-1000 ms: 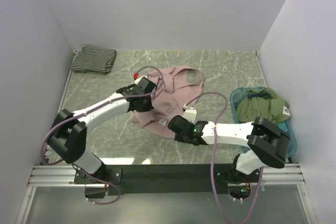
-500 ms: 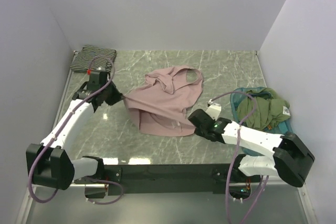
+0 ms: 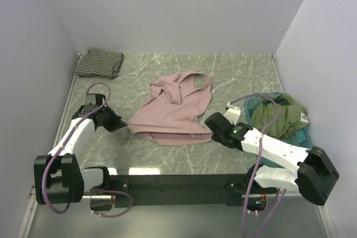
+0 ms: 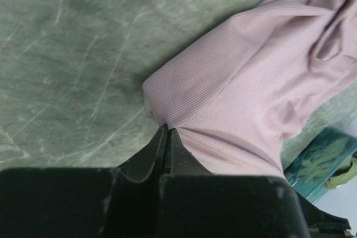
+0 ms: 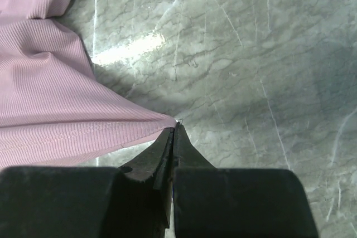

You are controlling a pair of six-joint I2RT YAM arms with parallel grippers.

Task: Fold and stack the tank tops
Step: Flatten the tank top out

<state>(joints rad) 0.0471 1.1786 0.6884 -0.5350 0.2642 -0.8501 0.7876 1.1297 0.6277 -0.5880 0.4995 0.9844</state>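
Observation:
The mauve-pink tank top (image 3: 175, 110) lies spread on the marble table, neck toward the back. My left gripper (image 3: 124, 124) is shut on its left bottom corner (image 4: 167, 121). My right gripper (image 3: 210, 127) is shut on its right bottom corner (image 5: 162, 120). The hem is stretched between the two grippers, low over the table. The striped tank top (image 3: 100, 62) lies folded at the back left corner.
A teal tray (image 3: 255, 102) at the right holds a crumpled green garment (image 3: 279, 114). White walls close the table on the left, back and right. The black mounting rail (image 3: 178, 182) runs along the near edge.
Both grippers have pulled apart, the left one leftward, the right one rightward. The pink top has gone from bunched to stretched flat.

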